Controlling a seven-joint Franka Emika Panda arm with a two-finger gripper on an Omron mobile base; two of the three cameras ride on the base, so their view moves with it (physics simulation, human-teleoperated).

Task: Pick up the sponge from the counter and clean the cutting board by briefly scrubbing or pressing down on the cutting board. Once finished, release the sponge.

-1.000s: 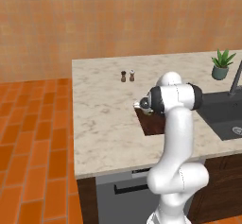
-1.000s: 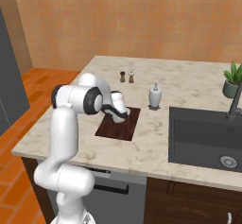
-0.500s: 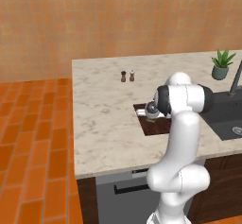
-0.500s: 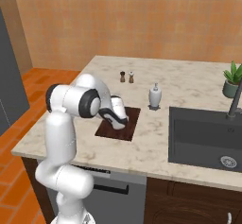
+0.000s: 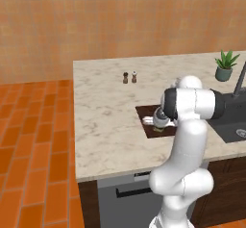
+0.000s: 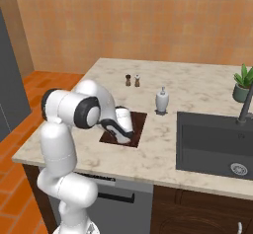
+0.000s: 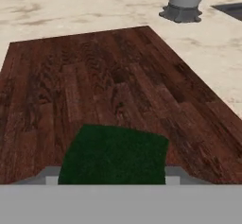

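Now jaws [image 7: 112,180] clamped on sponge [image 7: 116,154], pressed onto cutting board [image 7: 94,86]; no legible writing.

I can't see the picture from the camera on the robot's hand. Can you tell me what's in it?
A dark green sponge sits in the claw at the bottom, down on a dark brown wooden cutting board. Past the board is the cream marble counter, where the base of a grey soap bottle stands.
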